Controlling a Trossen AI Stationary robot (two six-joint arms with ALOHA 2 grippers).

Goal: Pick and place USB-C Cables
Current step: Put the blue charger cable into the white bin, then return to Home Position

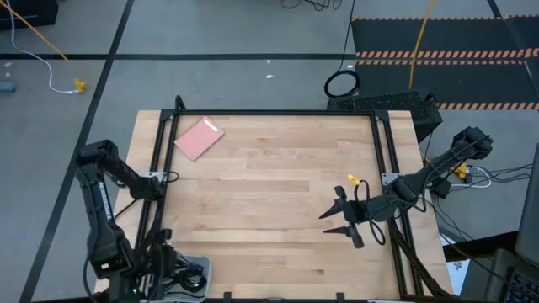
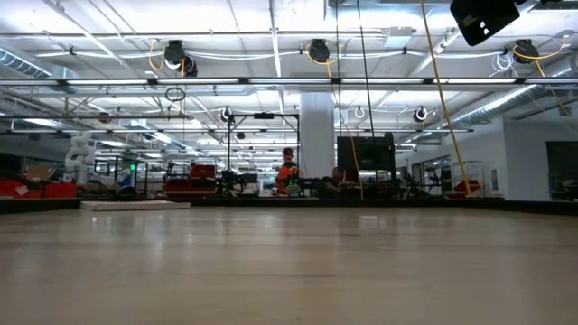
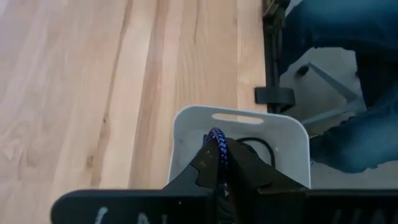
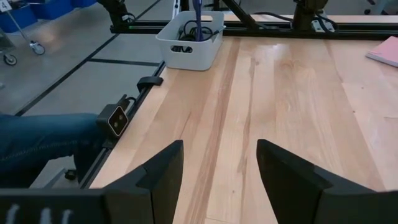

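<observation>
A purple-blue braided USB-C cable [image 3: 216, 138] is in my left gripper [image 3: 219, 160], which is shut on it above a white bin [image 3: 186, 134] at the table's near left corner. In the right wrist view the cable [image 4: 196, 15] hangs down into the bin [image 4: 186, 53]. Black cable [image 3: 256, 145] lies coiled inside the bin. My right gripper [image 1: 328, 222] hovers open over bare wood at the table's right side [image 4: 221, 149], touching nothing. My left gripper pinches the purple-blue cable between its two fingers, pointing down over the bin. A short bent stretch of cable [image 3: 217, 144] sticks out past the fingertips. The cable hangs below the fingers, and its lower end [image 4: 198, 28] reaches in among the black cables.
A pink flat card [image 1: 200, 137] lies near the table's far left corner, also visible in the right wrist view [image 4: 387, 51]. A black frame rail [image 1: 381, 151] borders the wooden top. A person's jeans-clad legs [image 4: 43, 140] are beside the table's near edge.
</observation>
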